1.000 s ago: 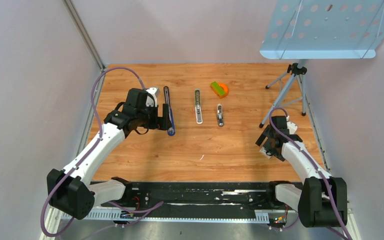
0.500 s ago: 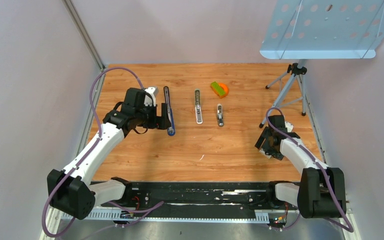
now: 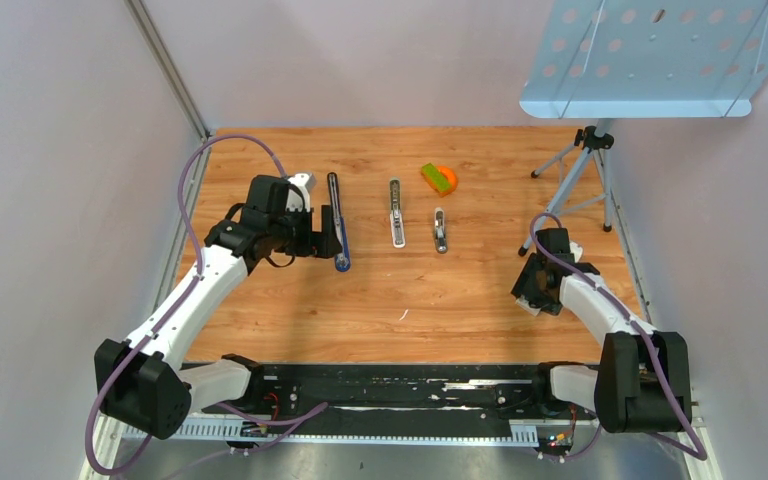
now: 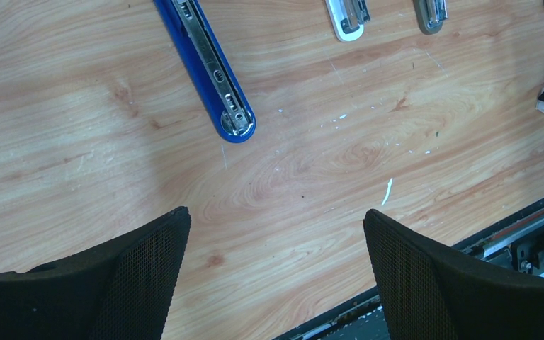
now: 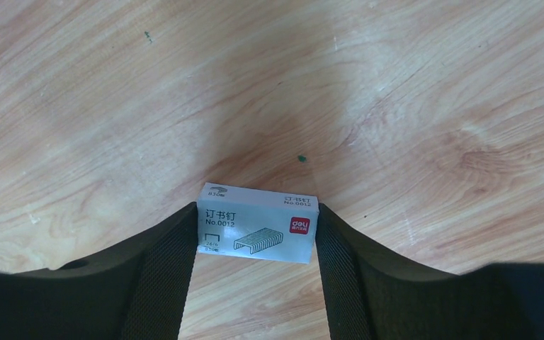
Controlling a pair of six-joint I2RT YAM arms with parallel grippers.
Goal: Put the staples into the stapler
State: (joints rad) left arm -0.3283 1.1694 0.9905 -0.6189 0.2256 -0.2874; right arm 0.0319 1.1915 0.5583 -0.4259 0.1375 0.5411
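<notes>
A white staple box [image 5: 257, 232] lies on the right side of the table [image 5: 411, 99], with my right gripper [image 5: 256, 211] closing on both its ends. Well apart, my left gripper [image 4: 276, 227] hangs wide open near the blue stapler [image 4: 211, 67].

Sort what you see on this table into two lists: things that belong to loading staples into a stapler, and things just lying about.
Job in hand: long blue stapler, probably the one being loaded, nearest the left arm; small white printed staple box.

Lying about: white-and-silver stapler; small grey metal stapler; green-and-orange object; grey metal tripod stand.
</notes>
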